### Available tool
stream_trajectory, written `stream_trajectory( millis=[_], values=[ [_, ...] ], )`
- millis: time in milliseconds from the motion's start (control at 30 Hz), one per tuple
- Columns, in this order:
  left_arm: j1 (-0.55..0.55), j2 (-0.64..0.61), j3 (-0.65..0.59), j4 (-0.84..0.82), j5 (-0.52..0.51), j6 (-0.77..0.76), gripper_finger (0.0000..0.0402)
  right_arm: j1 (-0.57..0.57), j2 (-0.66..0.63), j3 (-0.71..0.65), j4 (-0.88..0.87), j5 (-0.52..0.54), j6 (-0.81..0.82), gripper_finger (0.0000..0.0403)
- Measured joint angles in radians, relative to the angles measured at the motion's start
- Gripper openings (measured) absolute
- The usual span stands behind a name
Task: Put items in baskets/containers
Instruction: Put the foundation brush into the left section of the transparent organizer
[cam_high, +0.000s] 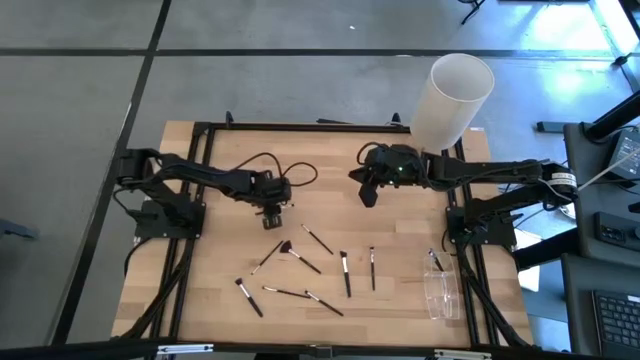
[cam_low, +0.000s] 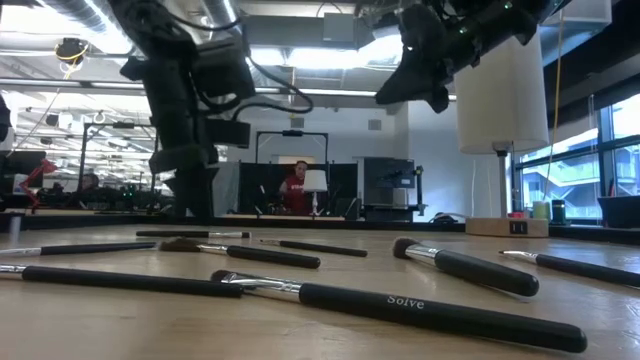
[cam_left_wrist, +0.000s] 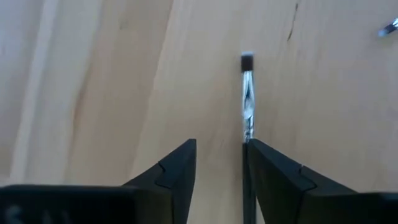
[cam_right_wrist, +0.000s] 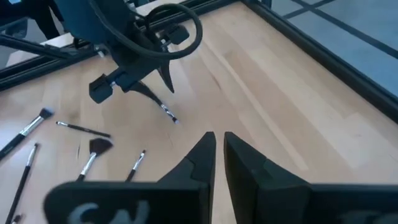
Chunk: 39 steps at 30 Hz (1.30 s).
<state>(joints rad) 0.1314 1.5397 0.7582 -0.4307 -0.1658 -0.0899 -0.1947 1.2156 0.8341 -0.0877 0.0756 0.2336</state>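
The left gripper (cam_high: 272, 216) hangs over the bench (cam_high: 210, 280), near its far-left part, with a brush (cam_left_wrist: 247, 93) against the inner face of one finger. The left wrist view shows the fingers (cam_left_wrist: 177, 171) apart, a clear gap between them, and the brush lying along the other finger only; in the right wrist view the brush (cam_right_wrist: 169, 114) slants down from the left gripper (cam_right_wrist: 163, 93) with its tip at or just above the wood. Whether it is truly gripped or only resting there, I cannot tell.

The right gripper (cam_high: 369, 190) waits above the far middle of the bench, fingers almost together with a thin slit between them, holding nothing.

The other brushes (cam_high: 300, 262) lie scattered on the near middle of the bench. The clear box (cam_high: 441, 292) sits at the near right edge, well apart from the left gripper, and seems to hold a brush or two already.

The step in hand looks like the pick-up of one brush, early in the task. Next the left fingers need to close squarely on the handle, lift it free, then carry it across to the box, or hand it to the right arm, which is nearer.
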Motion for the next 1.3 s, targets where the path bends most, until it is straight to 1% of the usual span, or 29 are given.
stream_trajectory(
  millis=[100,333,467,633,733,800,867,933,1000,1067,1133,1167,1233,1300],
  values=[
    [0.001,0.014,0.0,0.002,0.033,0.013,0.0133,0.0,0.0,0.0,0.004,0.001,0.0,0.0033],
    [0.006,0.03,0.0,-0.006,0.036,0.024,0.0115,0.0,0.0,0.0,0.031,0.0,0.009,0.0033],
    [0.008,0.054,0.003,-0.008,0.042,0.019,0.009,0.0,0.0,0.0,0.031,0.001,0.027,0.0033],
    [0.008,0.084,0.005,-0.01,0.052,0.015,0.0048,0.0,0.0,0.0,0.038,0.001,0.058,0.0033],
    [0.006,0.085,0.011,-0.001,0.017,0.016,0.0027,0.0,0.0,0.0,0.044,0.014,0.063,0.0033],
    [0.006,0.077,0.026,-0.008,-0.012,0.016,0.002,0.001,0.004,0.0,0.045,0.064,0.097,0.0033],
    [0.009,0.067,0.045,-0.012,-0.054,0.019,0.002,0.001,0.024,0.0,0.046,0.123,0.131,0.0033],
    [0.011,0.041,0.08,0.018,-0.079,0.023,0.0025,0.0,0.059,-0.007,0.058,0.132,0.161,0.0033],
    [0.008,0.013,0.11,0.024,-0.101,0.02,0.003,-0.004,0.102,-0.015,0.094,0.101,0.177,0.0033],
    [0.008,-0.009,0.12,0.049,-0.122,0.004,0.0031,-0.011,0.149,-0.031,0.166,0.039,0.183,0.0033],
    [0.01,-0.042,0.122,0.129,-0.132,-0.045,0.0029,-0.015,0.2,-0.055,0.304,-0.062,0.188,0.0033],
    [0.011,-0.054,0.124,0.181,-0.127,-0.081,0.0028,-0.015,0.227,-0.068,0.381,-0.13,0.199,0.0033],
    [0.015,-0.067,0.117,0.272,-0.082,-0.13,0.0028,-0.015,0.28,-0.077,0.508,-0.275,0.223,0.0033],
    [0.015,-0.067,0.1,0.352,-0.026,-0.157,0.0029,-0.014,0.314,-0.077,0.593,-0.361,0.237,0.0033]
  ],
)
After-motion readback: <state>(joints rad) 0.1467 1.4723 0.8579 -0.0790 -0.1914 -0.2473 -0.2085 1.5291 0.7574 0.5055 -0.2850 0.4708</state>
